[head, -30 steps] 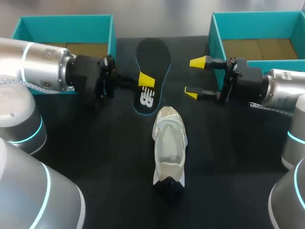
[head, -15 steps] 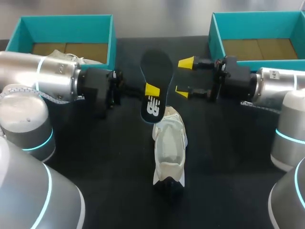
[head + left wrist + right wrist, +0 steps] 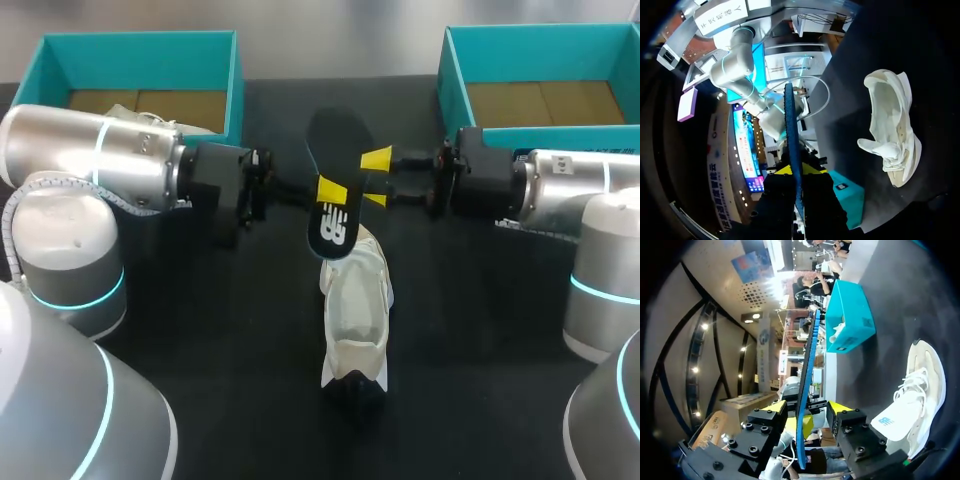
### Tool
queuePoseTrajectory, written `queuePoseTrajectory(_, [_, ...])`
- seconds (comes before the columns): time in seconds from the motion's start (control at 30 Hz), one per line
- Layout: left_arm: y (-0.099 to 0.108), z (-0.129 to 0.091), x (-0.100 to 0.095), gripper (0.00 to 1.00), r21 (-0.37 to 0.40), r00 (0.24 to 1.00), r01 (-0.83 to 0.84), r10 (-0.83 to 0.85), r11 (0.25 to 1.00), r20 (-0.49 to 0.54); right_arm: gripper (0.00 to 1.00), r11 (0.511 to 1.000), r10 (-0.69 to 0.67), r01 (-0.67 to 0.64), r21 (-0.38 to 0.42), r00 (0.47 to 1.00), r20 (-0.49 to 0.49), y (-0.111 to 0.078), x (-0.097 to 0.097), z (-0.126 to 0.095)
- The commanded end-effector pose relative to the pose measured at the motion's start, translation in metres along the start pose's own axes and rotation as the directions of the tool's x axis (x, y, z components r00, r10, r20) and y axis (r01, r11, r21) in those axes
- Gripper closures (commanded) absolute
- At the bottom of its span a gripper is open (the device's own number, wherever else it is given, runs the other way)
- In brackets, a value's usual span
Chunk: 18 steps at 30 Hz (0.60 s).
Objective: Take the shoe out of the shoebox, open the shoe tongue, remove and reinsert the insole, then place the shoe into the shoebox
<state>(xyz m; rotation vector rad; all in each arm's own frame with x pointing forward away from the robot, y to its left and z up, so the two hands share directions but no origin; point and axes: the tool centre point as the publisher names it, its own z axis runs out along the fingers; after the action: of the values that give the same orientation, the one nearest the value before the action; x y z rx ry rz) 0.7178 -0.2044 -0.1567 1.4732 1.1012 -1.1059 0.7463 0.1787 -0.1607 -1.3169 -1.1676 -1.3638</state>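
Note:
The black insole [image 3: 334,140] is off the table and tilted, its heel end over the toe of the white shoe [image 3: 355,300]. My left gripper [image 3: 333,188] is shut on the insole's middle from the left. In the left wrist view the insole [image 3: 790,125] stands edge-on between that gripper [image 3: 792,170]'s tips, with the shoe [image 3: 890,125] lying off to one side. My right gripper [image 3: 376,178] meets the insole from the right. In the right wrist view the insole's blue edge [image 3: 810,350] runs between its gripper [image 3: 807,415]'s fingers with small gaps on both sides. The shoe [image 3: 920,385] lies beside it.
A teal shoebox [image 3: 235,75] stands at the back left with a second white shoe [image 3: 150,120] showing over its wall. Another teal box [image 3: 450,70] stands at the back right. The black table [image 3: 200,330] stretches on both sides of the shoe.
My left gripper has lifted the insole off the table and carried it right, over the shoe's toe. The right gripper has moved left around the insole and its fingers have narrowed.

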Motion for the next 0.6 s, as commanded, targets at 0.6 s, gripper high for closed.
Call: queuePoseTrajectory(0.6, [-0.0045,0.0072,0.0113,1.00,-0.026,1.000,-0.005,0.005,1.000,0.001,0.56,0.998,0.035,-0.041,0.051,0.994,0.106,-0.0026,-0.0028,0.0093])
